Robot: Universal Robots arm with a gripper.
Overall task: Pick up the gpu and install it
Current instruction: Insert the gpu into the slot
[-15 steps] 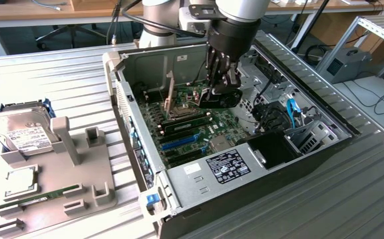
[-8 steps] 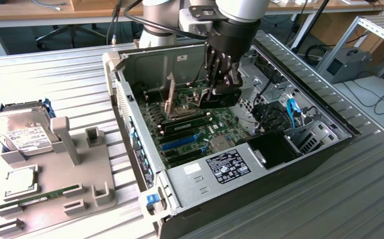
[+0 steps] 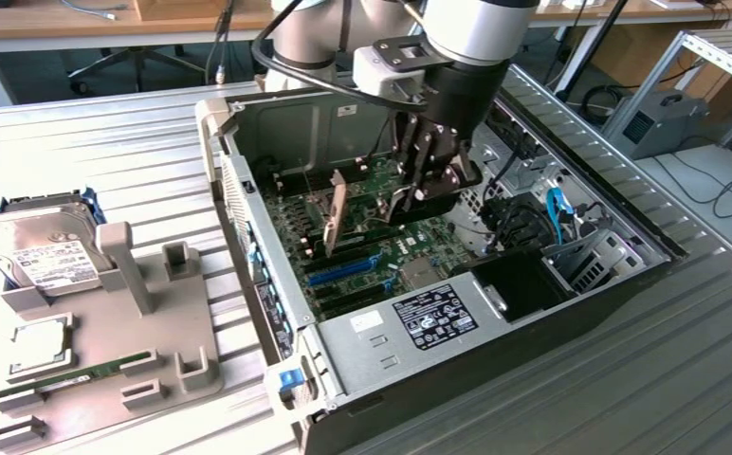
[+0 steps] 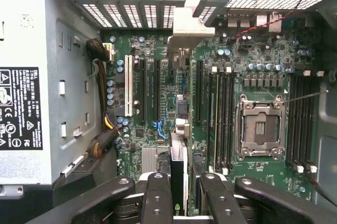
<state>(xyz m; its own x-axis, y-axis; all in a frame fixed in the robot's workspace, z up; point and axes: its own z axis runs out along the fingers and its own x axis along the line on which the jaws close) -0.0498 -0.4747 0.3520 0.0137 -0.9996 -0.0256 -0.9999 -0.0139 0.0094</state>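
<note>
From the exterior view, an open computer case (image 3: 340, 360) lies on its side on a ribbed metal desk (image 3: 100, 152), motherboard (image 3: 379, 232) facing up. The robot arm reaches down into the case, and its tool (image 3: 427, 185) is closed partway on the gpu (image 3: 337, 220), which stands on edge over the board's expansion slots with its end bracket toward the rear wall of the case. Toward the exterior view's left, close beside the case, a grey fixture tray (image 3: 151, 351) holds a hard drive (image 3: 40, 248), a processor (image 3: 40, 343) and a RAM stick (image 3: 82, 372).

From the wrist view, the tool (image 4: 179, 200) looks straight down the card. The two dark fingers (image 4: 156, 197) press on either side of the gpu (image 4: 179, 129), seen edge-on as a thin strip running to its silver bracket at the case's slotted rear wall. Black expansion slots (image 4: 150, 90) lie just beside it, with an empty processor socket (image 4: 261, 128) further off (its lever raised).

Whether the card's lower edge is already in a slot cannot be told. The risk, as I judge it, is misalignment: a slightly tilted card or a bracket catching the rear wall could jam or strain the connector if pushed down.
</note>
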